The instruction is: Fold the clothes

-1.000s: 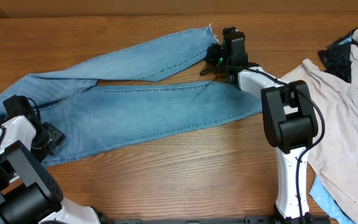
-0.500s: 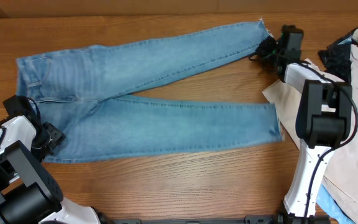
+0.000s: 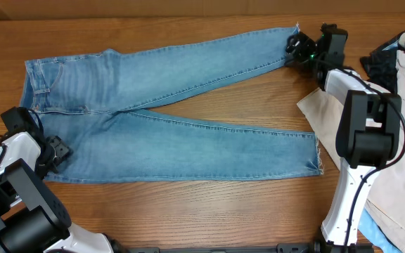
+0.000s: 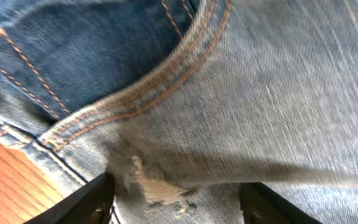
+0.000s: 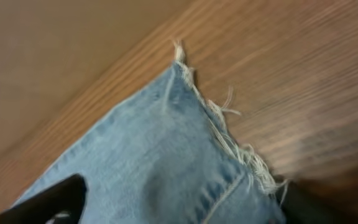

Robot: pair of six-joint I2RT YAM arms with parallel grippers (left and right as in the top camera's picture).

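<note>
Now that your right tool (image 3: 297, 48) has sprung wide off the upper-right hem (image 5: 229, 137), jeans (image 3: 188, 137) lie flat, fold-ready; left tool (image 3: 56, 149) part-open over them, lower left.

Your right arm (image 3: 363, 130) is built from boxy black joint housings joined by smooth white tubes; a thin black cable loops along its outside from the upper link to the big middle housing; your left arm (image 3: 11, 151) is the same make, a white shell over black joints, with a black cable trailing off its outer side; on the black block behind your right gripper (image 3: 295, 46) a small green light glows; in both wrist views your fingers (image 4: 86, 202) show as matt black wedges, soft-edged with blur.
</note>
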